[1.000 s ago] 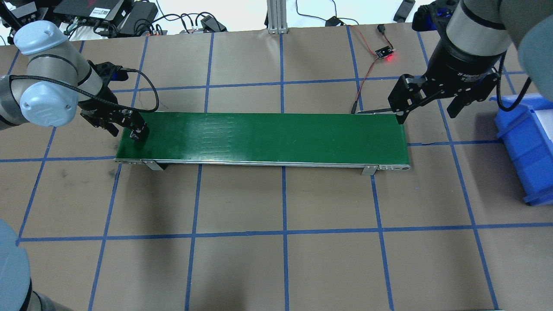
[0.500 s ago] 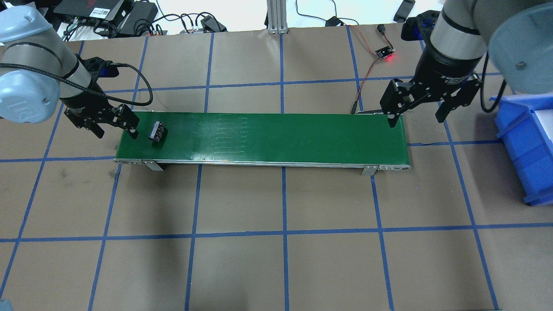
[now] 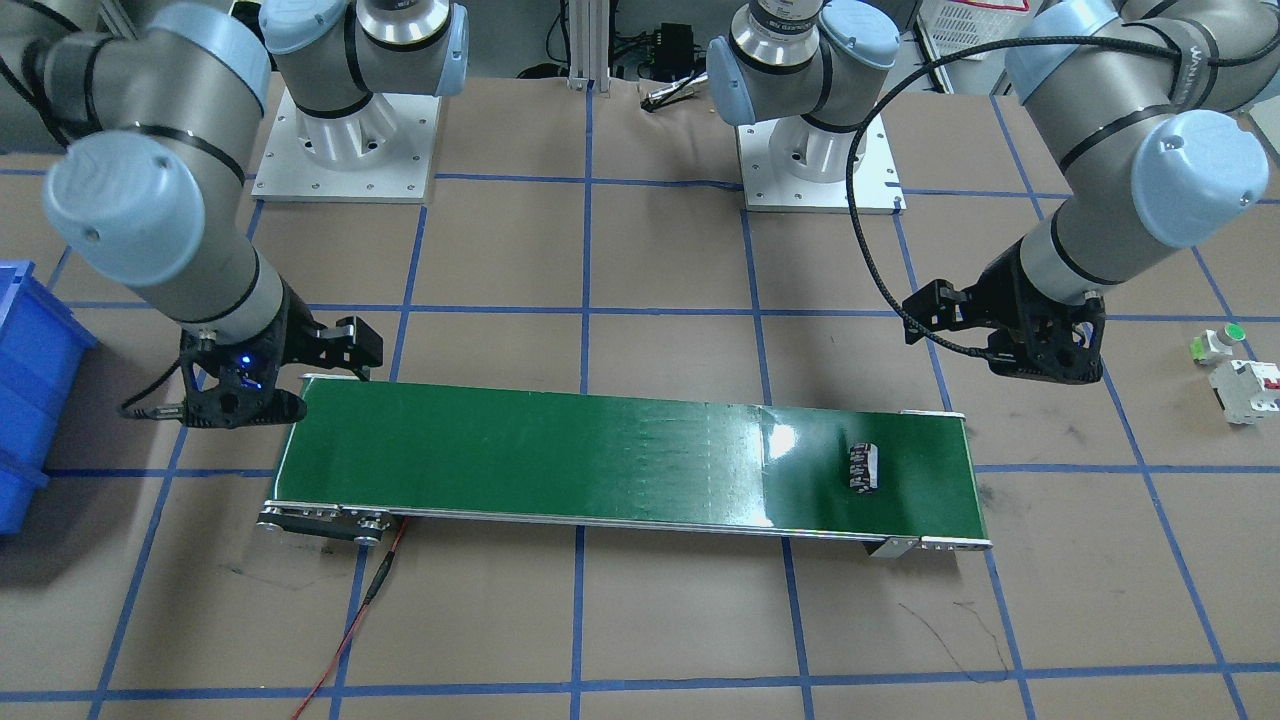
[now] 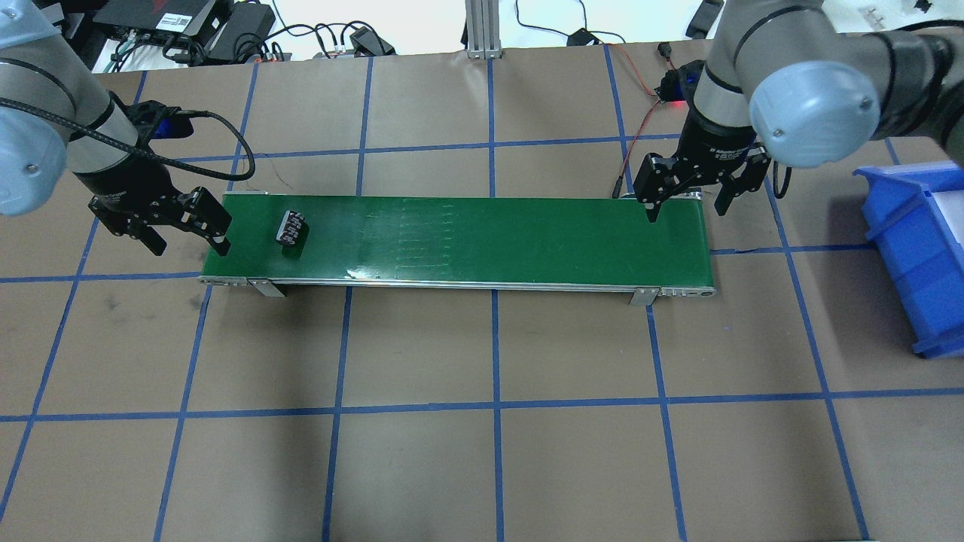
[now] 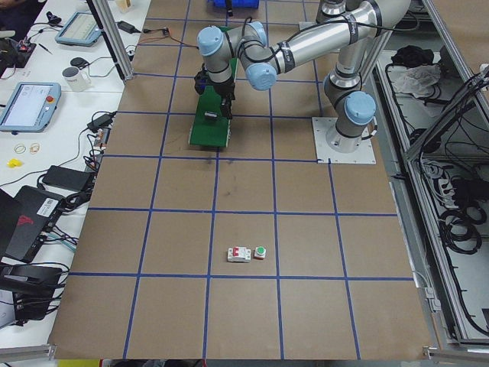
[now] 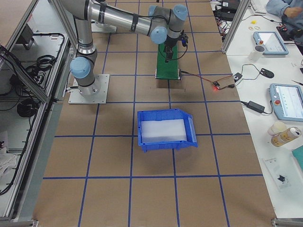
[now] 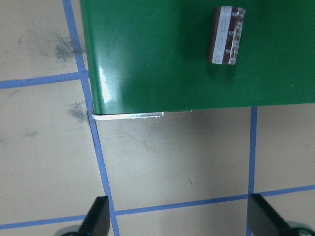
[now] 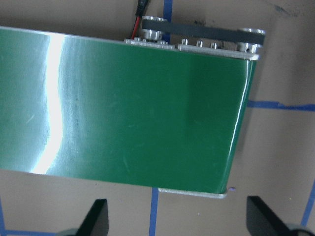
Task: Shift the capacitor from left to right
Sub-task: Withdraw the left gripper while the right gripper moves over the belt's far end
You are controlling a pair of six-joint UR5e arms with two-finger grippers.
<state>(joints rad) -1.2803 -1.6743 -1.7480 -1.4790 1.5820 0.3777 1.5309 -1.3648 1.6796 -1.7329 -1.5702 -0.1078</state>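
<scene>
While the capacitor lies on the green belt near its left end, the left pincer hangs spread and empty beside that end; the right pincer hangs spread over the opposite end.

Black white-marked capacitor, green belt

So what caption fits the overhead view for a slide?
Capacitor on the green conveyor belt near its left end, beside the open left gripper; open right gripper hangs at the other end.
</scene>
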